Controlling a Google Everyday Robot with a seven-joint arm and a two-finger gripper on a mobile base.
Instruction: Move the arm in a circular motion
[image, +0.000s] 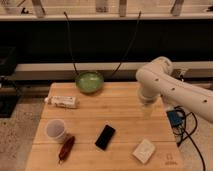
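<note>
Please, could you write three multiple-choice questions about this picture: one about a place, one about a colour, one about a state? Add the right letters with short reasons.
1. Where is the tool of the arm?
A) inside the bowl
B) above the right half of the table
C) down at the floor

2. What colour is the bowl?
A) green
B) red
C) black

3. How does the cup stand?
A) upside down
B) on its side
C) upright

Answers:
1 B: the tool hangs under the arm's bend, over bare wood.
2 A: the inside of the bowl is plainly green.
3 C: the cup's open mouth faces up.
</note>
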